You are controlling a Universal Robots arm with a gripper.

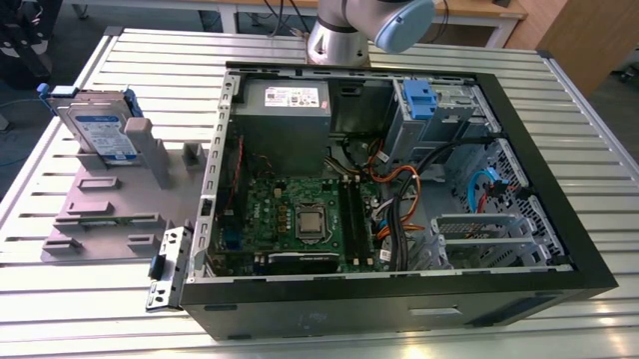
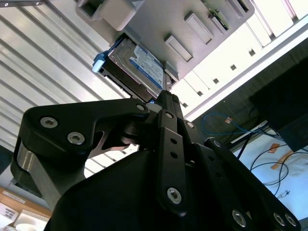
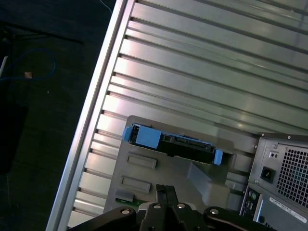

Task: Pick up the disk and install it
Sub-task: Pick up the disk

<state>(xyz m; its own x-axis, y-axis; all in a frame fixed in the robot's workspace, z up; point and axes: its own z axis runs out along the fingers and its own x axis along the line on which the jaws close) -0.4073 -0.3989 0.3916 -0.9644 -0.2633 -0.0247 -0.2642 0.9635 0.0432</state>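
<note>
In the exterior view the open computer case lies on the table, with the holder beside it at 9 o'clock and the arm's base behind it at 12 o'clock. The disk stands on edge in the holder, at the case's 10 o'clock. Inside the case, the power supply sits at 11 o'clock and the motherboard at 7.

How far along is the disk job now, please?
Nothing looks done yet: the disk stands in its grey holder on the table, outside the case. The hand is shut on nothing. Picking up and installing are both left.
</note>
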